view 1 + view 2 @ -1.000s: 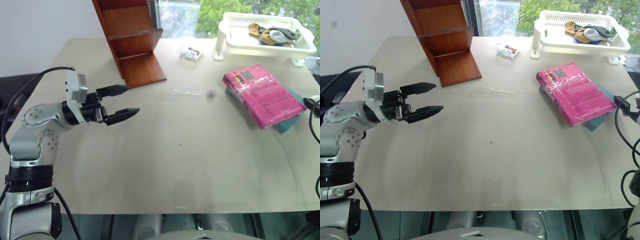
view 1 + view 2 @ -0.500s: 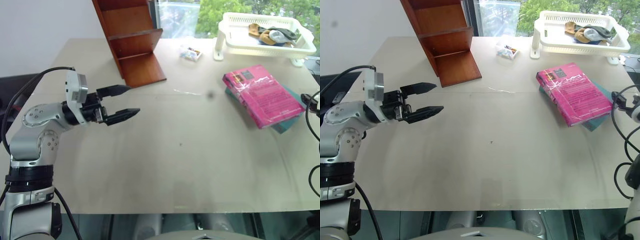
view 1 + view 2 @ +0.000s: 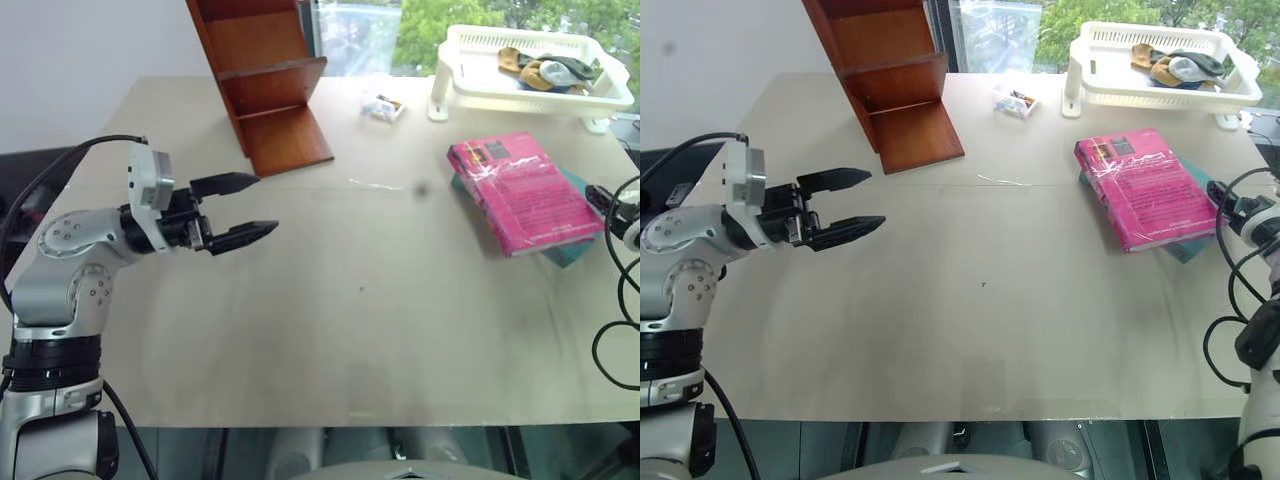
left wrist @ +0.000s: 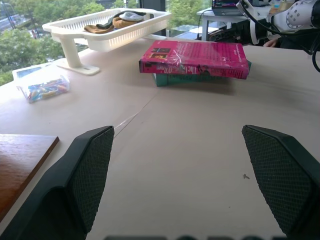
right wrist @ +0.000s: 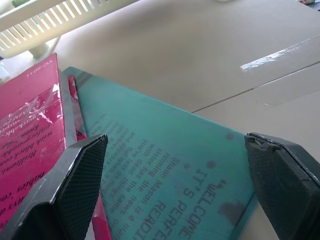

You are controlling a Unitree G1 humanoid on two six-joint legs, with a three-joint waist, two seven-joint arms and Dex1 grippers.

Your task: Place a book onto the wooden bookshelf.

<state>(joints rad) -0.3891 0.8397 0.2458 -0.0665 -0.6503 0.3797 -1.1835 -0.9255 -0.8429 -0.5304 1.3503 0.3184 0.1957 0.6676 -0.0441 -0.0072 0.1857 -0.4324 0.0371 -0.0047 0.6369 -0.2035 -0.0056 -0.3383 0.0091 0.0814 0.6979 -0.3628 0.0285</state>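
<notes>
Beige table [image 3: 400, 330] ahead; my right gripper [image 5: 175, 200], jaws spread, faces the book [image 3: 522, 191] on the teal book [image 5: 170, 170] (stiff, glossy, likely slippery, heavyish): pinch its near edge.

The book [image 3: 520, 190] has a glossy pink cover, seemingly under shiny clear film. The teal book [image 5: 170, 180] beneath it looks matt, like printed paper. The bookshelf [image 3: 265, 85] is smooth reddish-brown wood with a slight sheen. The white basket [image 3: 530, 70] at the table's [image 3: 380, 330] far right corner is slatted plastic holding cloth-like items; the tabletop is matt beige.
</notes>
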